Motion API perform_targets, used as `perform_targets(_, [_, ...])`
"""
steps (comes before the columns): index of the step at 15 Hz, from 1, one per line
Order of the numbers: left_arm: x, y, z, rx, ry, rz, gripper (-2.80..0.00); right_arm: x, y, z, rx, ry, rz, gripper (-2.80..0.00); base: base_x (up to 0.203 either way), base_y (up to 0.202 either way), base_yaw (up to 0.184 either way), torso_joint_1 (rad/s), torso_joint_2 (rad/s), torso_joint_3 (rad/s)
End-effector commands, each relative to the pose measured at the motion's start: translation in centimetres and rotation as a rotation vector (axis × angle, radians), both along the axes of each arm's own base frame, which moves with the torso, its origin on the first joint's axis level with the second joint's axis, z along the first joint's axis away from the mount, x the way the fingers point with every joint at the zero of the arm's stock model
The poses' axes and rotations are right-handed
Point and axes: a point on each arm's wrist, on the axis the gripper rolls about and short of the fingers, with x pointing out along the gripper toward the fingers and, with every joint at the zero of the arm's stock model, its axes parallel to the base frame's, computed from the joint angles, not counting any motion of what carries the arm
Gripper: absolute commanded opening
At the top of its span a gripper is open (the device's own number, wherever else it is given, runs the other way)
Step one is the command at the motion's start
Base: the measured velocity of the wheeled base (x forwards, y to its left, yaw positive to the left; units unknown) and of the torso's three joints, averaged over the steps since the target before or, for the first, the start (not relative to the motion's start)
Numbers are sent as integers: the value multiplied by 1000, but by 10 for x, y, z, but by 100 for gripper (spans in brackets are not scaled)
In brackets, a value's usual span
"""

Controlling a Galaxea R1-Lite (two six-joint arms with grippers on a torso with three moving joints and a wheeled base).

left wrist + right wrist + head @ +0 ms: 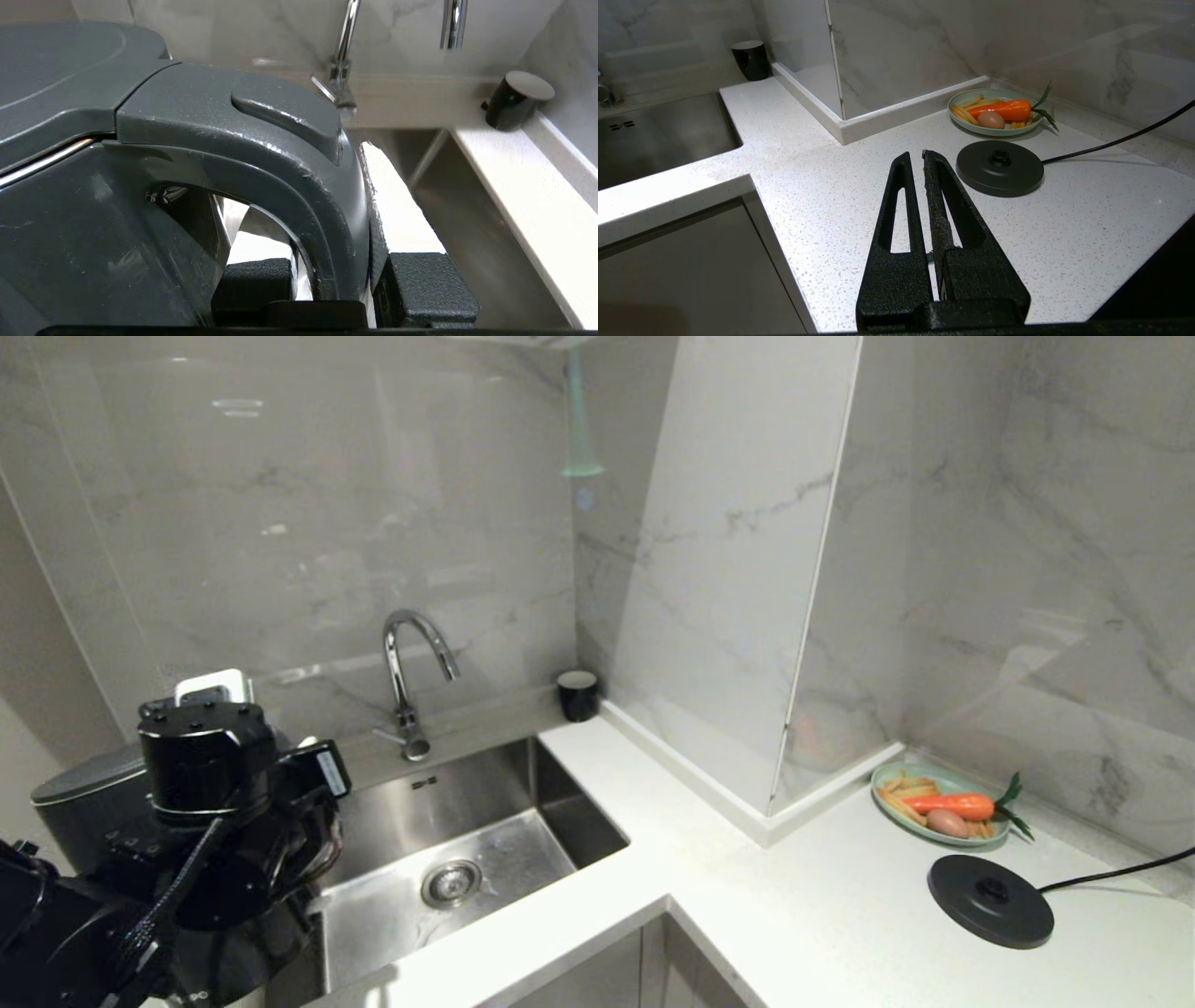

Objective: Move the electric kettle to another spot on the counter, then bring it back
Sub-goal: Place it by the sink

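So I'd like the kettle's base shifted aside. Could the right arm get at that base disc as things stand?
Probably yes. The right gripper hangs just short of the base disc, its fingers shut, with only bare counter between them. The plate of food sits behind the disc, out of the way.

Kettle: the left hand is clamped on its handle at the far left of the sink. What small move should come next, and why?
Probably carry the kettle rightward over the sink, still held. The left hand grips its handle, and the base disc sits bare far to the right.
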Motion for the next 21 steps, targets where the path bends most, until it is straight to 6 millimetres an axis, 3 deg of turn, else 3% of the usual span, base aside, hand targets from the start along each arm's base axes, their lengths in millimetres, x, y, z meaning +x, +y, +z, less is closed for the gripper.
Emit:
perform_targets(1, [24, 8, -6, 5, 6, 47, -280, 0, 0, 0, 0, 2, 0, -280, 0, 0, 0, 0, 0, 0])
perform_targets(4, [47, 20, -18, 5, 32, 74, -280, 0, 0, 0, 0, 2, 0, -280, 0, 0, 0, 0, 0, 0])
perform_targets(7, [57, 15, -19, -3, 20, 59, -280, 0, 0, 0, 0, 2, 0, -280, 0, 0, 0, 0, 0, 0])
perform_targets(15, [67, -54, 14, 11, -94, -154, -280, 0, 0, 0, 0, 2, 0, -280, 0, 0, 0, 0, 0, 0])
perform_targets(21, [69, -98, 11, 59, -90, -281, -280, 0, 0, 0, 0, 2, 0, -280, 0, 0, 0, 0, 0, 0])
